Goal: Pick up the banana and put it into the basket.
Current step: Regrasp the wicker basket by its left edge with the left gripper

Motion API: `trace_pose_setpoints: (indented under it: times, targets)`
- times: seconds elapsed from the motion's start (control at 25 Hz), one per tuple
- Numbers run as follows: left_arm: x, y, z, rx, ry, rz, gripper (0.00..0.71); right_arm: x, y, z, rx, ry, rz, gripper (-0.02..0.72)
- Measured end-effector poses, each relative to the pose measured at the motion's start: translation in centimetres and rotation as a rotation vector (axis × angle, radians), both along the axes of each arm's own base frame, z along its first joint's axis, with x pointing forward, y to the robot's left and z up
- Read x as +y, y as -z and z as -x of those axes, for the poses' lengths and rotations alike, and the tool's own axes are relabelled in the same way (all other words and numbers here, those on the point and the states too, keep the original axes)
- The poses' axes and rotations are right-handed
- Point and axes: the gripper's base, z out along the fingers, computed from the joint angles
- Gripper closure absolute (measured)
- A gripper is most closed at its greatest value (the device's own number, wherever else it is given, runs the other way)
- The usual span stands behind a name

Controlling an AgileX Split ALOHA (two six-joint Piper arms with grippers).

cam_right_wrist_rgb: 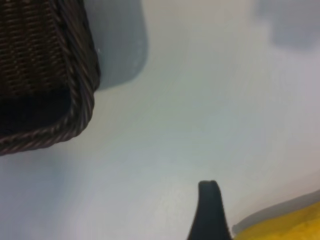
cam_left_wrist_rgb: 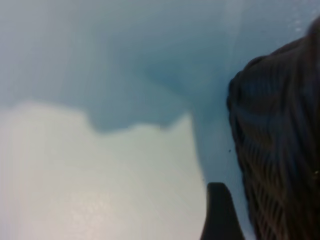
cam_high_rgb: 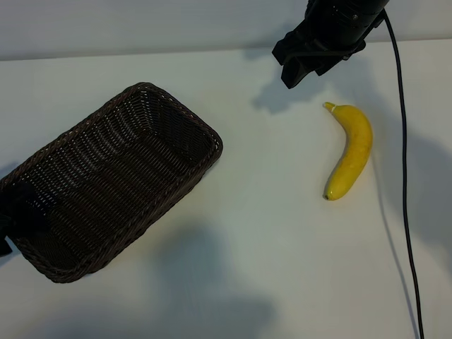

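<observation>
Banana (cam_high_rgb: 349, 152) is lying untouched on the white table (cam_high_rgb: 268, 247), glossy, curved and yellow, well apart from the empty dark woven basket (cam_high_rgb: 106, 183); picking and placing are both remaining. Right gripper (cam_high_rgb: 305, 65) is hovering near its stem, fingers wide, holding nothing. Left gripper (cam_high_rgb: 10, 222) is sitting by the basket's end, likewise open.

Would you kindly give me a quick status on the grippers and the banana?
Right gripper open, above the table beside the banana's stem end. Left gripper at the basket's near corner. Banana flat on table, unheld. Path clear.
</observation>
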Motion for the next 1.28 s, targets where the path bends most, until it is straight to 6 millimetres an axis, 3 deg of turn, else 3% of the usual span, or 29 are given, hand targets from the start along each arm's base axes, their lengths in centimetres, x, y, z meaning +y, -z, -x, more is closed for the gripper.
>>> trace_pose_setpoints:
  times: [0.76,0.88,1.12,1.28]
  targets:
    - [0.1,3.4,-1.1,0.111,-0.041,0.062,0.222,0.0,0.0,0.0,-0.001,-0.001,0.000,0.164]
    - [0.0,3.5,-1.2,0.107,-0.037,0.071,0.281,0.0,0.0,0.0,-0.001,-0.001,0.000,0.164]
    - [0.0,3.5,-1.3,0.096,-0.049,0.085,0.544,0.0,0.0,0.0,-0.001,-0.002,0.000,0.164]
    - [0.0,3.5,-1.3,0.093,-0.040,0.082,0.546,0.0,0.0,0.0,0.000,-0.002,0.001,0.164]
